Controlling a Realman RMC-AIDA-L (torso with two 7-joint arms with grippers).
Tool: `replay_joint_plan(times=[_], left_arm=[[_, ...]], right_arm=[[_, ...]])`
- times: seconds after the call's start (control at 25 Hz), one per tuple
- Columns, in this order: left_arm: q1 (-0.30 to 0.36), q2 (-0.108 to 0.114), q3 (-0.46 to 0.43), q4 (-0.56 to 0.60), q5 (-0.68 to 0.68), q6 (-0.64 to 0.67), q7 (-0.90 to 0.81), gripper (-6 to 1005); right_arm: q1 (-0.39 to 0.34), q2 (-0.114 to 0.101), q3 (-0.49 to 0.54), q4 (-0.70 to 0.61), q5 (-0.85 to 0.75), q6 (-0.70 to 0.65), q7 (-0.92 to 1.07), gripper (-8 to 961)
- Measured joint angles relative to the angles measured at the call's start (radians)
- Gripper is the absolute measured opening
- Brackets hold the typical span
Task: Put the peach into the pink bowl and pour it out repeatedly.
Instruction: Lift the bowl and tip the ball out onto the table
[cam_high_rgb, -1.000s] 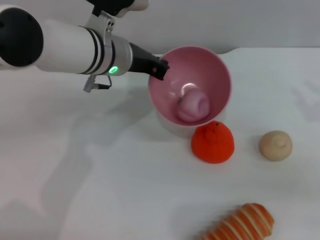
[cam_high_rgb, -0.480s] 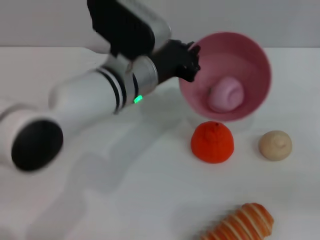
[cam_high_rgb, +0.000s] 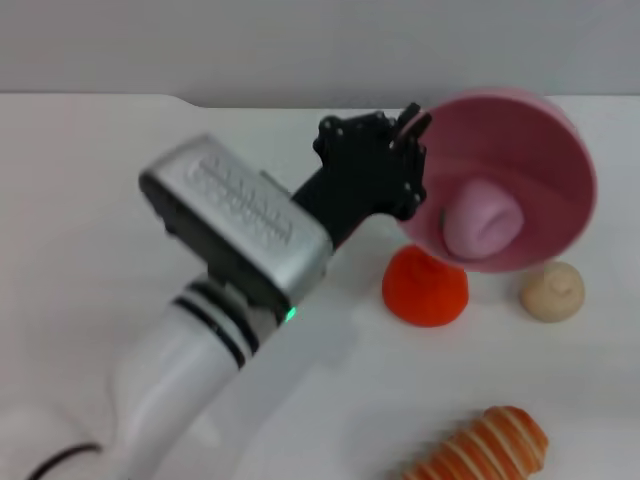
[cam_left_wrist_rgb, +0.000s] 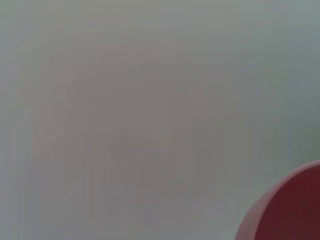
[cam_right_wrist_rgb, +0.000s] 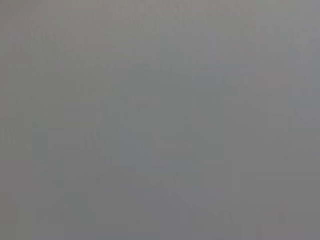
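Starting at the left of the head view, your left arm reaches in from the lower left across the white tabletop (cam_high_rgb: 90, 200), and the left gripper (cam_high_rgb: 412, 170) sits at the near-left rim of the pink bowl (cam_high_rgb: 560, 150). Its jaws appear closed on that rim, since the bowl hangs tipped in the air, though the dark hardware hides the contact itself, so take that as a reading, not a certainty. The bowl's mouth is turned toward the camera and downward, raised above the orange-red fruit (cam_high_rgb: 425, 288) and the beige ball (cam_high_rgb: 552, 290), with the striped orange piece (cam_high_rgb: 480, 450) near the front edge. The peach (cam_high_rgb: 478, 220) lies inside the bowl against its lower wall, not yet over the lip. So the loading step of this cycle looks done, and the pour is under way but unfinished: the fruit has yet to roll out onto the tabletop, and the task then calls for another round. The left wrist view shows only a corner of the pink bowl (cam_left_wrist_rgb: 290, 210) against a blank surface. Your right gripper shows in no view; its wrist view is a featureless grey.
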Motion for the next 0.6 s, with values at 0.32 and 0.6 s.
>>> replay_joint_plan(times=[0.32, 0.6], left_arm=[[-0.01, -0.006, 0.079, -0.098, 0.001, 0.188, -0.007, 90], [-0.025, -0.007, 0.081, -0.105, 0.001, 0.195, -0.007, 90]], right_arm=[[0.001, -0.009, 0.009, -0.004, 0.001, -0.003, 0.001, 447], [0.005, -0.011, 0.012, -0.002, 0.001, -0.004, 0.004, 447]])
